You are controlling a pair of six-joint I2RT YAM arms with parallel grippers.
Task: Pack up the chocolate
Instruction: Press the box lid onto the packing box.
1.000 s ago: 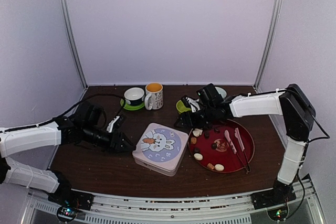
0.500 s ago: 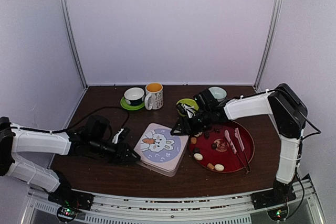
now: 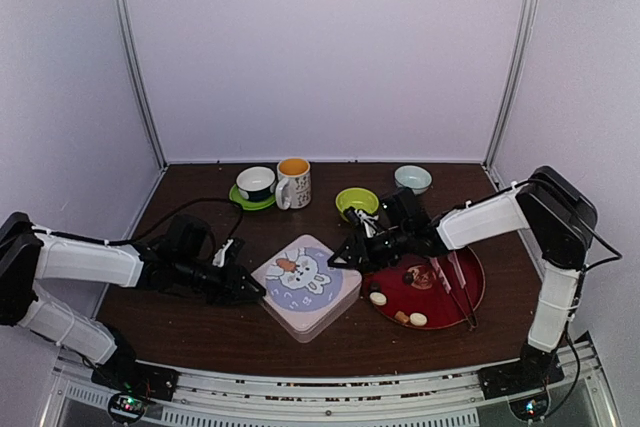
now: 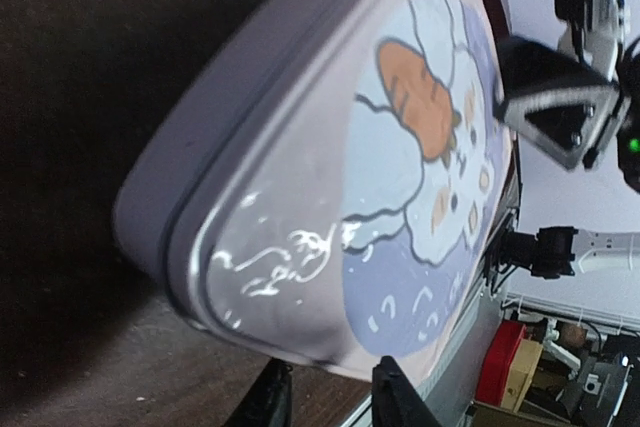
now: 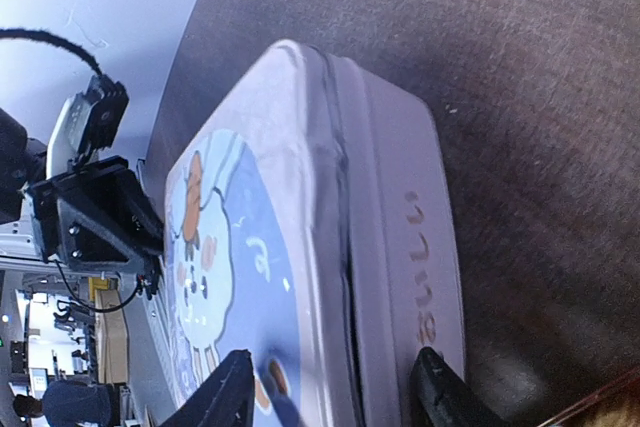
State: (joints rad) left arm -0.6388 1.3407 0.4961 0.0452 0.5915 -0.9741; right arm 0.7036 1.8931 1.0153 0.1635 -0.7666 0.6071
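1. Two arms lie low over the dark table (image 3: 190, 332), one coming in from each side.
2. One pale square tin (image 3: 305, 289), lid on and printed with a rabbit and a carrot, sits between them, turned corner-on.
3. One left gripper (image 3: 248, 290) meets the tin's left corner. In its wrist view its two fingertips stand a little apart at the lid's rim. Whether they pinch it cannot be told.
4. One right gripper (image 3: 347, 253) meets the tin's far right corner. Its two fingers straddle the side wall, and I cannot tell whether they clamp it.
5. One round red tray (image 3: 478, 292) lies just right of the tin and holds the chocolate (image 3: 377, 298). Five pieces show: two cream ovals, one tan and two dark. The right arm crosses the tray's far rim. One pair of pink tongs (image 3: 452, 279) lies on the tray too.
6. Four vessels line the far side: a cup on a green saucer (image 3: 256, 185), a mug (image 3: 293, 184), a green bowl (image 3: 357, 202) and a pale blue bowl (image 3: 413, 179).
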